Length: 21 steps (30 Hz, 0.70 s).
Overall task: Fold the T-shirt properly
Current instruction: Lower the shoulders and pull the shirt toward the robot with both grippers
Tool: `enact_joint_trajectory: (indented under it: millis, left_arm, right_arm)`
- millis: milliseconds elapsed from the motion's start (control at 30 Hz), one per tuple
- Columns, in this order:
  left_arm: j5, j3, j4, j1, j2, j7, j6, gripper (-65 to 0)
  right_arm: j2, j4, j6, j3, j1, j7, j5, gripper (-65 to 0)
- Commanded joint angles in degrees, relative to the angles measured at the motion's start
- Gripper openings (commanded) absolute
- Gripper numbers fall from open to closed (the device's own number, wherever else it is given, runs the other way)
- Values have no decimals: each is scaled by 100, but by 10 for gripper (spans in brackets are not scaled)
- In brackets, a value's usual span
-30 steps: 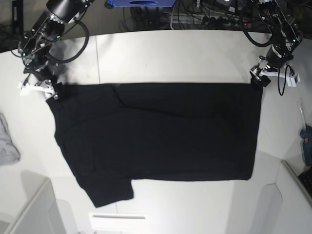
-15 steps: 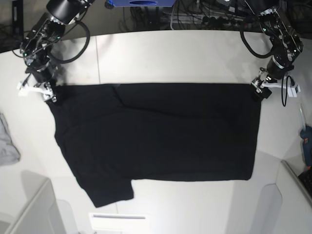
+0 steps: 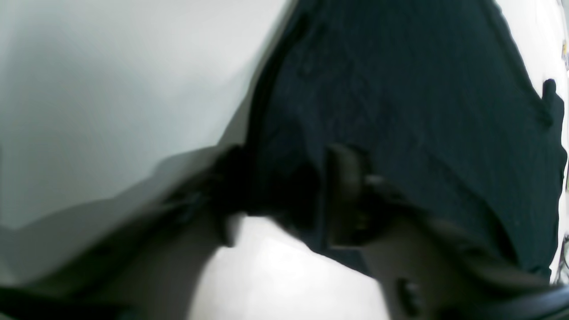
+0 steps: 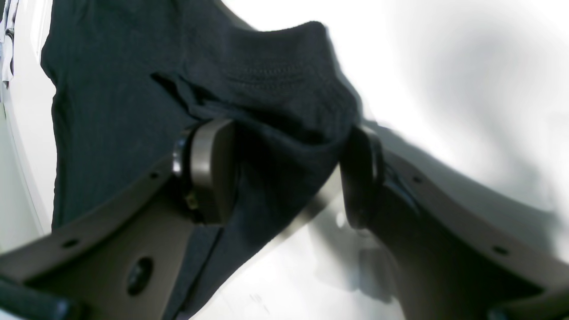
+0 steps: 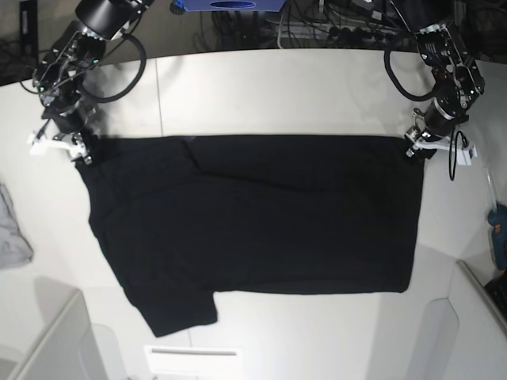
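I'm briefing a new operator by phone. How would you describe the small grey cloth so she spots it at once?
Start at the white table and the big black T-shirt spread flat across its middle. Go to the base view's far left edge: a crumpled grey cloth lies there, apart from the shirt. It is pale, small and partly cut off by the frame.

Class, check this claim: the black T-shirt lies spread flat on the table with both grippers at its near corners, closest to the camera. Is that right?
Not quite. The T-shirt does lie spread flat on the table, but the left gripper and right gripper are at its far corners, along the edge farthest from the camera, as the base view shows.
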Motion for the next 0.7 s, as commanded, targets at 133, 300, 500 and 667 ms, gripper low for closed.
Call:
enact_joint_trajectory:
  millis: [133, 300, 500, 667]
  left_arm:
    - [38, 20, -298, -97, -39, 163, 61, -637]
    - [55, 20, -456, -97, -48, 163, 61, -650]
    - [55, 20, -342, -18, -57, 172, 61, -650]
    - [55, 29, 239, 342, -206, 181, 61, -650]
  right_arm:
    - [-38, -45, -165, 39, -37, -273, -167, -321]
    - [-47, -45, -157, 21, -81, 79, -167, -525]
    - [-20, -9, -157, 39, -72, 70, -167, -650]
    - [-20, 404, -157, -5, -309, 61, -167, -650]
